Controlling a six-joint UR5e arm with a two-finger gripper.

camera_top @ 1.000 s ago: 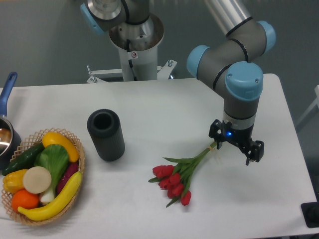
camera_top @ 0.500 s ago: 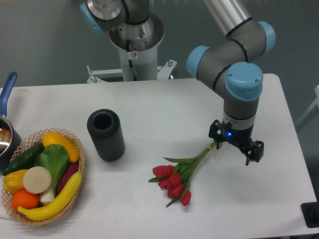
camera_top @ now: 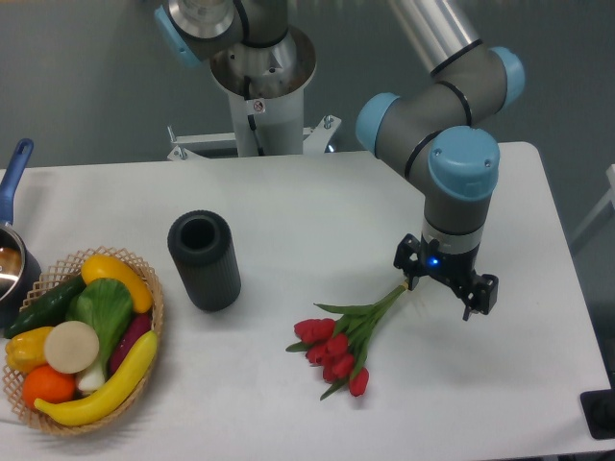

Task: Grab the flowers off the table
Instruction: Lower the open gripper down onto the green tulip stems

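Note:
The flowers (camera_top: pixel 338 346), a bunch of red tulips with green leaves, lie on the white table (camera_top: pixel 317 206) right of centre. Their buds point toward the front and their pale stems (camera_top: pixel 389 300) run up to the right. My gripper (camera_top: pixel 445 279) hangs straight down over the stem ends, seen from above. Its black fingers (camera_top: pixel 407 257) spread out on both sides of the wrist, so it stands open. The stem tips reach just under its left finger. I see no grip on the stems.
A dark cylindrical cup (camera_top: pixel 204 259) stands left of the flowers. A wicker basket (camera_top: pixel 152 312) of fruit and vegetables sits at the front left. A pot with a blue handle (camera_top: pixel 13 173) is at the left edge. The robot base (camera_top: pixel 259 86) is at the back.
The arm and gripper have shifted slightly left, closer over the stem ends. The flowers have not moved.

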